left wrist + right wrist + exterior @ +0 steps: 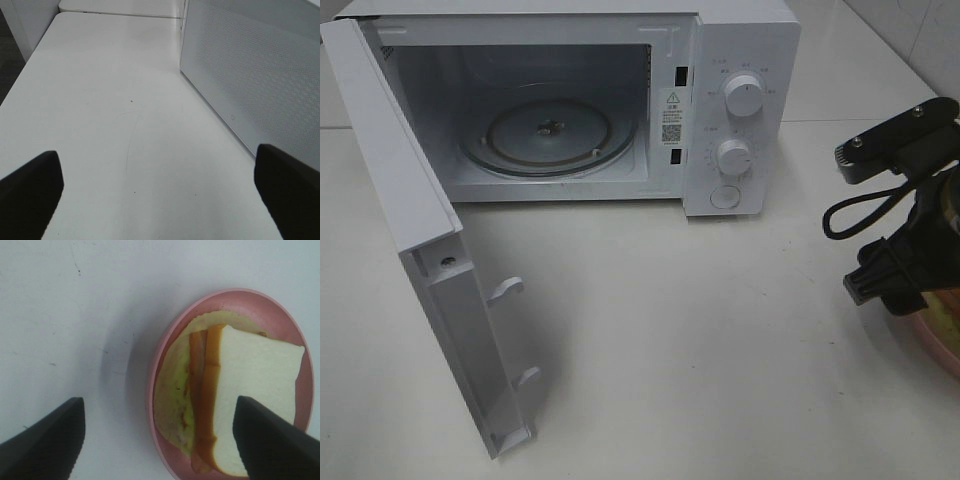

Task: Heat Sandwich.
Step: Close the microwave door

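Observation:
The sandwich (pixel 250 390) lies on a round pink plate (pixel 175 340): a white bread slice on top, brown filling and a pale green layer below. My right gripper (pixel 160 440) hangs open above the plate's edge, one finger over the bare table and the other finger (pixel 275 445) over the bread, holding nothing. In the high view the right arm (pixel 905 250) covers most of the plate (pixel 945 350) at the far right edge. My left gripper (pixel 160 195) is open and empty over the white table, beside the microwave's perforated side wall (pixel 250 75).
The white microwave (pixel 740 100) stands at the back with its door (pixel 430 280) swung wide open toward the front left. Its glass turntable (pixel 550 135) is bare. White tabletop (pixel 700 340) stretches between the microwave and the plate.

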